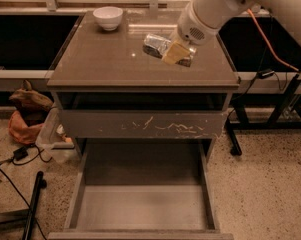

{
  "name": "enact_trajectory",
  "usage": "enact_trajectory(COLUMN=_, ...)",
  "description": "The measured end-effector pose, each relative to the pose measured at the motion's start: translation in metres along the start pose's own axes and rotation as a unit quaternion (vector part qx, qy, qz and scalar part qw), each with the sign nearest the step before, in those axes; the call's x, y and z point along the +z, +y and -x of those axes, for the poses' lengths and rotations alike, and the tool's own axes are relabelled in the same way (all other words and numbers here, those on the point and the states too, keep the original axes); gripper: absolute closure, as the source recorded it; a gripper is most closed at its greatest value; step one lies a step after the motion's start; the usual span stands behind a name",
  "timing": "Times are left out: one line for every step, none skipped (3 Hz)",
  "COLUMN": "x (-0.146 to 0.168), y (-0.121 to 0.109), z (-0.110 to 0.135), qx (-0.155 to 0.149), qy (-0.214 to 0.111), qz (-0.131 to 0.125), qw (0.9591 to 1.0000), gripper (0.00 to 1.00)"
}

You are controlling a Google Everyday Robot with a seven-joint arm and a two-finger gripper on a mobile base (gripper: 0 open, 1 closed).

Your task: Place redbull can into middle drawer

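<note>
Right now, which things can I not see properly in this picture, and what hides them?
1. Camera view: the redbull can has its middle hidden by the gripper, which holds it above the cabinet top.
2. The middle drawer: its front is cut by the bottom edge.
3. The arm: cut by the top and right edges.
4. The gap under the top: too dark.

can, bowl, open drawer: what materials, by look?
Can: metal, glossy, with bright reflections on its skin. Bowl: probably glazed ceramic, possibly plastic; smooth white with a soft sheen. Drawer: likely laminate or painted board; flat matte grey-brown, no grain visible. End effector holds the can above the cabinet top.
</note>
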State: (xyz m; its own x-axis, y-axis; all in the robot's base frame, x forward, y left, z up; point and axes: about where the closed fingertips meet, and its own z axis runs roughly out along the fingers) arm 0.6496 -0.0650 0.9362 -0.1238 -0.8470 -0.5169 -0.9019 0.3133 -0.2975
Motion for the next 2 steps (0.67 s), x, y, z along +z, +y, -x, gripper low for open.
enact_trajectory(x=0.013, y=0.047, z=-0.048, qx=0.025, qy=-0.015, qz=0.027, qw=0.9992, gripper=1.00)
enact_trajectory(x=0.028, y=0.072, z=-0.077, qx=0.036, qy=0.006, qz=0.051, qw=0.9980, gripper=1.00)
